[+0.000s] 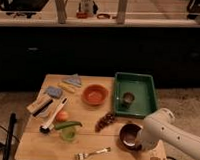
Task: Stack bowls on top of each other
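- 2 bowls, both round, upright, mouths up; no long axis.
- maroon bowl (128, 134): dark, glossy, near right part of the table (40, 147), at the gripper (138, 142); its grip state: cannot tell.
- orange-red bowl (95, 94): mid-table, well apart, far-left of the maroon one.
- 1 green tray (143, 89) far right, 1 metal cup (127, 99) inside.

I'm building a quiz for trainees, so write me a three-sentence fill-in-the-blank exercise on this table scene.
1. The grapes lie ____ the maroon bowl and the orange-red bowl.
2. The gripper is at the ____ bowl, at the table's front right.
3. The metal cup stands in the ____ tray.
Missing words: between; maroon; green.
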Robot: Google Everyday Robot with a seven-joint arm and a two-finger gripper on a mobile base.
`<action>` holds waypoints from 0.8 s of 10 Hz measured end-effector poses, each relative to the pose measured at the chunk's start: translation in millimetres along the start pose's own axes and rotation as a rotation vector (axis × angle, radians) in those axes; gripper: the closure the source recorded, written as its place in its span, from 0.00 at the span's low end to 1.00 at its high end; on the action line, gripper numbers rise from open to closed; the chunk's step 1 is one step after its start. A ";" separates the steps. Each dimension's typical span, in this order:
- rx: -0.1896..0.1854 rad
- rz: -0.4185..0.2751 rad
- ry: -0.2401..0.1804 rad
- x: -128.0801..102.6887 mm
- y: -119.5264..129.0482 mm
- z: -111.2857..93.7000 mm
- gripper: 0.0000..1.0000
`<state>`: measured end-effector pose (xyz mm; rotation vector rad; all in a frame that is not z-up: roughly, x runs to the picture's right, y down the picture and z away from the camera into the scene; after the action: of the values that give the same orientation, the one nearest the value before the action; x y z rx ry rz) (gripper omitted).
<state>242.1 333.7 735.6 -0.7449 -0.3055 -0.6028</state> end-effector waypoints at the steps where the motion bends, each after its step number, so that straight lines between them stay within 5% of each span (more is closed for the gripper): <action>1: 0.005 -0.006 0.007 1.4 1.9 -2.7 1.00; 6: 0.082 -0.075 0.047 0.5 -10.8 -82.3 1.00; 8: 0.100 -0.099 0.051 -1.0 -15.1 -95.6 1.00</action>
<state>236.9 257.5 676.2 -0.6195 -0.3245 -0.6945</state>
